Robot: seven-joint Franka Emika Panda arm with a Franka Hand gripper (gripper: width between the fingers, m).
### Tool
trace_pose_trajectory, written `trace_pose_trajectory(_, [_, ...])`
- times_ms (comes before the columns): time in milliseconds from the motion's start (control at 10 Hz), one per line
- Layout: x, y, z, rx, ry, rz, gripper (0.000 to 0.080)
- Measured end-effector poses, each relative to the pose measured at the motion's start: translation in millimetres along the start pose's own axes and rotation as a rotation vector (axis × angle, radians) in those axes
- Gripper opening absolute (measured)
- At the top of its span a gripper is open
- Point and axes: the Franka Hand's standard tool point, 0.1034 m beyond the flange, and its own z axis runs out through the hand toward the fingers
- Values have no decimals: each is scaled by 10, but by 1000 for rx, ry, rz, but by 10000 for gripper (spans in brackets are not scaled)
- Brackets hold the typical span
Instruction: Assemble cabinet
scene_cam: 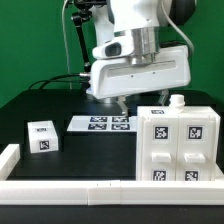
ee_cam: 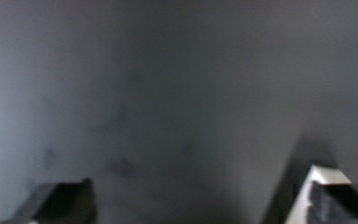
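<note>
Gripper point(scene_cam: 118, 103) hangs by the marker board's right edge in the exterior view, fingers point(ee_cam: 60, 200) spread wide with nothing between them. The cabinet point(scene_cam: 180, 145) stands at the near edge, in the corner on the exterior view's right. It sits apart from the fingers, lower and toward that corner, and its long axis probably runs along that edge.

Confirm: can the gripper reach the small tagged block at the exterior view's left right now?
Probably yes. The block stands alone with its top free. Only the flat marker board lies between it and the gripper, whose fingers look open and empty.
</note>
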Motion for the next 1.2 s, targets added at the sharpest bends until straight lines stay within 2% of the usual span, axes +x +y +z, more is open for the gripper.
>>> trace_pose_trajectory(100, [-132, 253, -36, -6, -18, -20, 723])
trace_pose_trajectory(200, [-168, 547, -115, -15, -18, -6, 787])
trace_pose_trajectory(300, [-216, 746, -141, -27, -14, -28, 787])
trace_pose_trajectory(500, [-302, 1262, -217, -55, -4, -41, 797])
trace_pose_trajectory(600, [-312, 1373, -211, -59, -2, -41, 797])
trace_pose_trajectory(800, [-312, 1334, -197, -57, -4, -43, 797])
trace_pose_trajectory(1100, [-333, 1351, -192, -57, -6, -44, 797])
trace_pose_trajectory(1200, [-506, 1500, -159, -47, -28, -49, 797])
